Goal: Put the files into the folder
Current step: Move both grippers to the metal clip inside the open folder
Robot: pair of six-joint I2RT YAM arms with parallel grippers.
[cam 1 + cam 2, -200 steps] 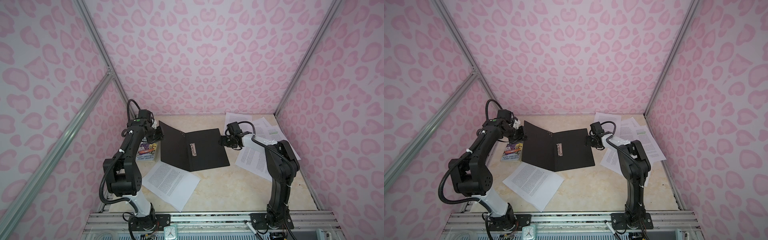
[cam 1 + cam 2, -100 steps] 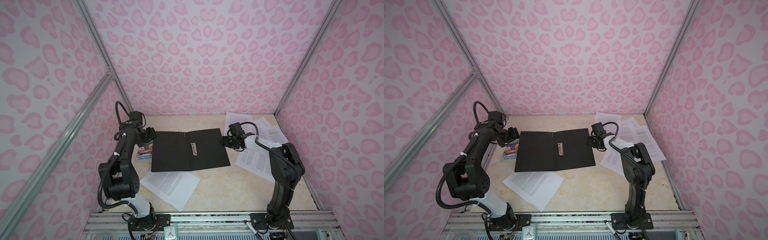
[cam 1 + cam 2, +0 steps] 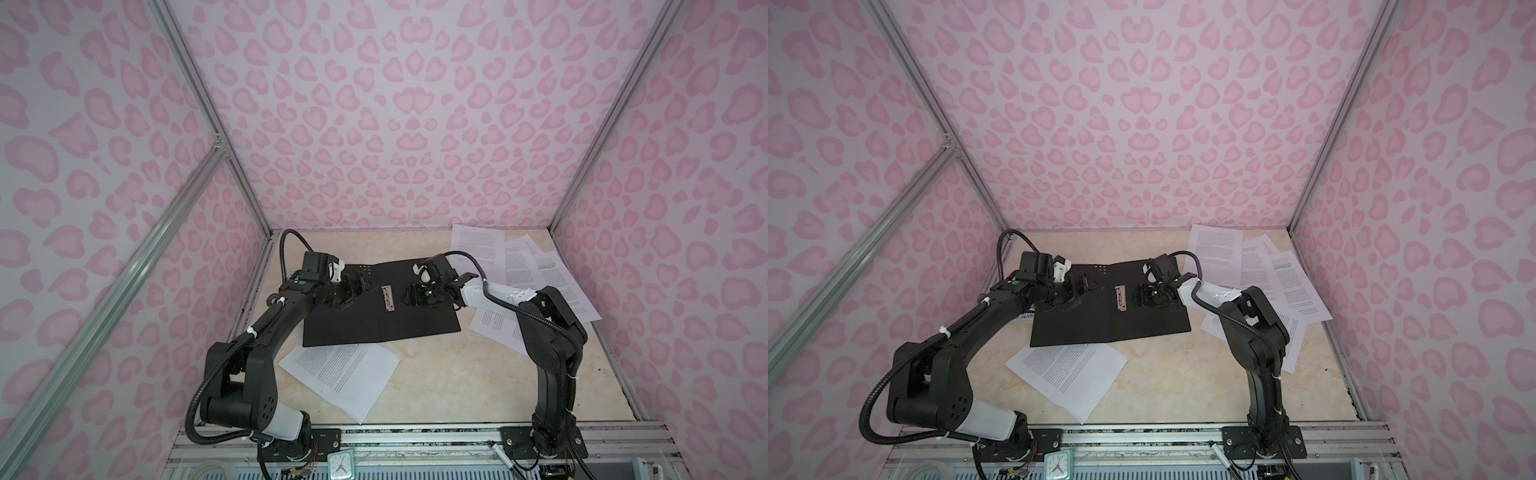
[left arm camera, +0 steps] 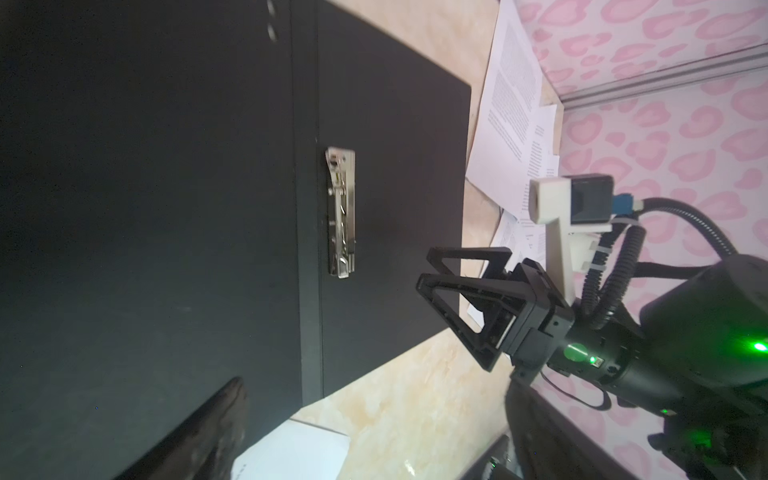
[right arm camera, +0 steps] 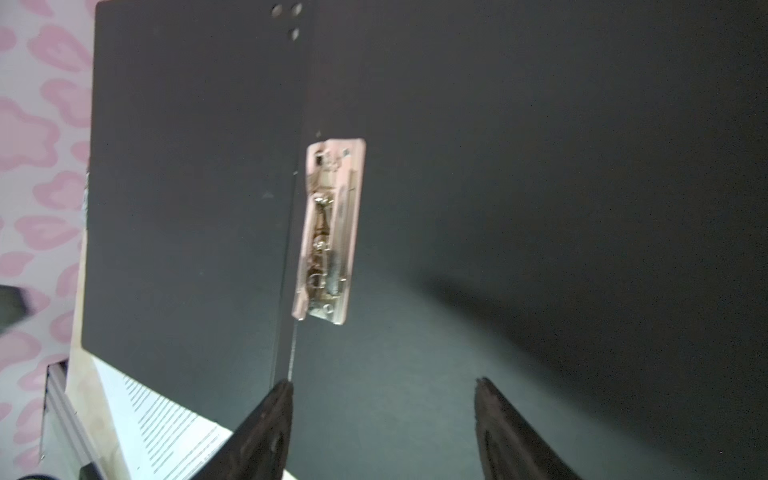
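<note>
Folder (image 3: pixel 415 320) open flat | beige marble table (image 3: pixel 457 382) | pink heart-print walls (image 3: pixel 395 104)

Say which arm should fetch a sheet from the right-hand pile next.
Right, probably. The right gripper hangs open over the folder half nearest that pile of files; the left gripper, also open, is across the spine.

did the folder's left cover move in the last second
Yes. The left cover of the folder was tilted up. It has swung down and leftward, away from the clip, and now lies flat on the table.
</note>
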